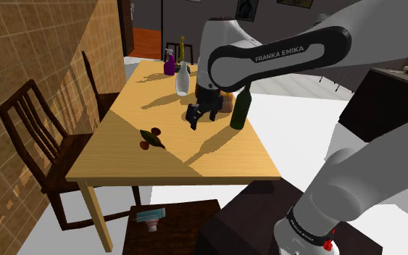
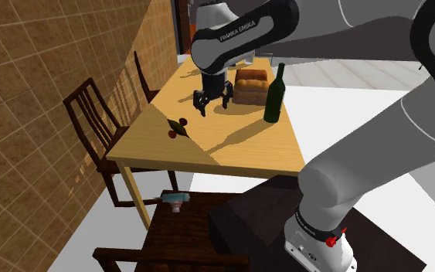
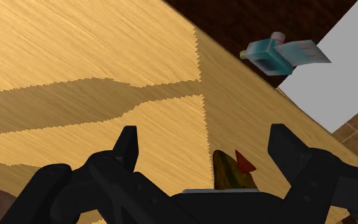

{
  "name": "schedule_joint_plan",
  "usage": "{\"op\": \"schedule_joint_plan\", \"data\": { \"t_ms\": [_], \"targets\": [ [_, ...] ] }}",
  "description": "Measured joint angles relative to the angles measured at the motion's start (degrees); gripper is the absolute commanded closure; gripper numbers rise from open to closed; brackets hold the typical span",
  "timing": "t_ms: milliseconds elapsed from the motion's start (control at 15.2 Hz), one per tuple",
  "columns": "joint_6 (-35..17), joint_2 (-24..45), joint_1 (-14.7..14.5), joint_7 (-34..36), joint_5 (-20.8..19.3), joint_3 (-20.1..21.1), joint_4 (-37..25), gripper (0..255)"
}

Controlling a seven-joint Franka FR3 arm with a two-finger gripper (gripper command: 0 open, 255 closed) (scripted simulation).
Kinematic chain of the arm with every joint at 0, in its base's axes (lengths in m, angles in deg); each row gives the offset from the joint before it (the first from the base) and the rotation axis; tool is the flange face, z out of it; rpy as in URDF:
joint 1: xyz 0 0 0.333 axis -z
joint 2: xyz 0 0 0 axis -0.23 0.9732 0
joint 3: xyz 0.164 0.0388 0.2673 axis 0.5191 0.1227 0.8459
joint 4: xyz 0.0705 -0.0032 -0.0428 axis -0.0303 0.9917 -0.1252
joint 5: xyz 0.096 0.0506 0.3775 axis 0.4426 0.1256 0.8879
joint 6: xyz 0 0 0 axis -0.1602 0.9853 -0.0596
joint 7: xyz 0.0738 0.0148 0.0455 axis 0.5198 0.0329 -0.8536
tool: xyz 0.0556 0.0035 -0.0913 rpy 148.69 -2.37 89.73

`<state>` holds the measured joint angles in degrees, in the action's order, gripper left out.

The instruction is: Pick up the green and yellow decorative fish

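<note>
Gripper (image 3: 204, 137): fingers spread wide, nothing held | fish (image 1: 151, 138): lying on wooden table (image 1: 224, 156), apart from gripper, untouched | gripper poised above tabletop.

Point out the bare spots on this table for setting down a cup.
Free: the end of the table nearest the stand, from the fish to the green bottle, and the strip beside the chairs past the fish. Crowded: the far end, with bread loaf, purple bottle, clear bottle and the open gripper.
</note>
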<state>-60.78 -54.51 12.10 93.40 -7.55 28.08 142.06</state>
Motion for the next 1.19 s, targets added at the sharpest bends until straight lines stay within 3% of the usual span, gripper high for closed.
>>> {"op": "schedule_joint_plan", "data": {
  "t_ms": [264, 660, 1056, 1188],
  "targets": [
    [-5.1, 8.8, 1.0, 5.7, -5.8, 4.0, -4.1, 0],
    [-9.4, 23.5, 1.4, 16.6, -18.9, 7.8, -12.8, 0],
    [-8.5, 38.3, -2.5, 26.4, -32.7, 7.2, -24.8, 0],
    [-8.7, 41.0, -3.4, 27.9, -35.1, 6.5, -26.7, 0]
  ]
}}
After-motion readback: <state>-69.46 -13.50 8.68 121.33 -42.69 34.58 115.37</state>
